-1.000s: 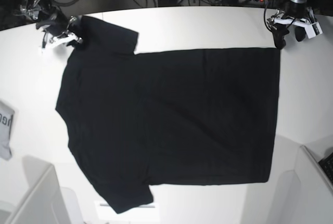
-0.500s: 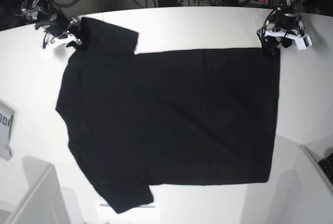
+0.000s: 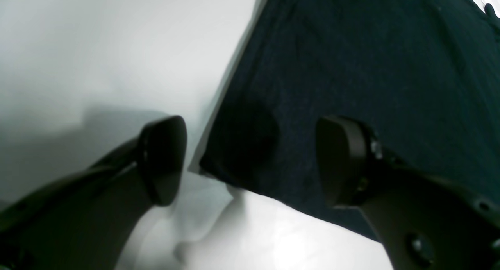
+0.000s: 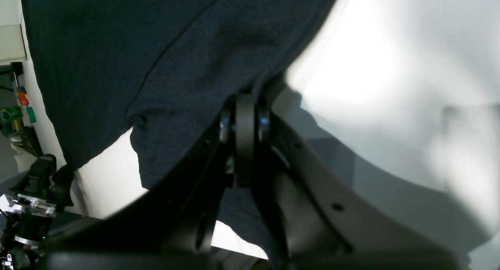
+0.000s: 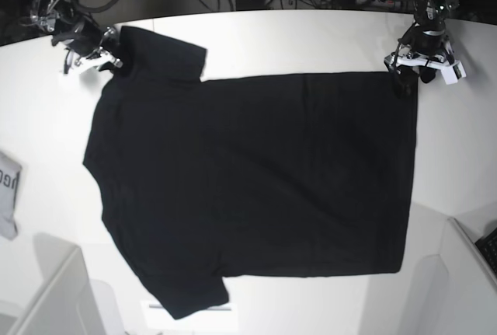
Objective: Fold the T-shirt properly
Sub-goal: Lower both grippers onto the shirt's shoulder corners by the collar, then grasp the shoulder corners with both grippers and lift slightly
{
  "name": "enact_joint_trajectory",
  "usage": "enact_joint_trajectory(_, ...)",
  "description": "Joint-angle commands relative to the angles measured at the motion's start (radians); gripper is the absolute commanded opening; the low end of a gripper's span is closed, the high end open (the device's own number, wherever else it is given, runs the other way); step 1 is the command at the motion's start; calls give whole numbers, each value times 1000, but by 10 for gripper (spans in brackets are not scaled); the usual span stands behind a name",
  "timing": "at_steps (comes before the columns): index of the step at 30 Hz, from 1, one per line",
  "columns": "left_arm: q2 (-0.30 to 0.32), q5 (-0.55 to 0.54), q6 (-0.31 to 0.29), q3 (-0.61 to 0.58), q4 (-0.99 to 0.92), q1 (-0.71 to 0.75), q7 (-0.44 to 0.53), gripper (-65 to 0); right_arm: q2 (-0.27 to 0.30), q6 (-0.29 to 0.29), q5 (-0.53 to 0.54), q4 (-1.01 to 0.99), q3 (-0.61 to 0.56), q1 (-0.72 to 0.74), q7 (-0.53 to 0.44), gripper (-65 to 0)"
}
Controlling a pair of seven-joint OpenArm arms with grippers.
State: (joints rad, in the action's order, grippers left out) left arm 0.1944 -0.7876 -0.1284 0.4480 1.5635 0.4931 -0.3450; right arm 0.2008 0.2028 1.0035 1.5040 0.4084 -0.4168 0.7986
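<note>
The large black short-sleeved cloth T-shirt (image 5: 256, 179) lies spread flat on the white table (image 5: 311, 40). The left gripper (image 3: 250, 160) hangs wide open over its hem corner, holding nothing. The right gripper (image 4: 246, 117) is closed, apparently pinching the sleeve edge.

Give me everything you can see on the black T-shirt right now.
The black short-sleeved cloth T-shirt lies spread flat, plain side up, on the white table, sleeves toward the base view's left. The right gripper is shut on a sleeve's edge; the open left gripper straddles a hem corner.
</note>
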Motion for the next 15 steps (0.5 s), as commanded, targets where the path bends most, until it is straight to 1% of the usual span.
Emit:
enact_joint_trajectory(1,4,-5,11,-4,-1,5,-41,-160,12,-41,-94,-10,4,-17,35,-650)
enact_joint_trajectory(3,4,-5,11,-5,1,5,-41,-166,12,-41,-94,-10,4,-12,35,-650)
enact_joint_trajectory(4,4,-5,11,-5,1,5,-42,-184,12,-41,-94,-10,4,-9,35,-650)
enact_joint_trajectory(9,4,-5,11,-5,-1,5,-42,-349,12,-41,-94,-10,2,-3,35,-650)
enact_joint_trajectory(13,4,-5,11,-5,-1,5,-42,-454,12,-41,-94,-10,4,-1,35,-650)
enact_joint_trajectory(15,6,-5,9,-5,-1,5,-42,-536,12,-41,-94,-10,4,-1,32,-650)
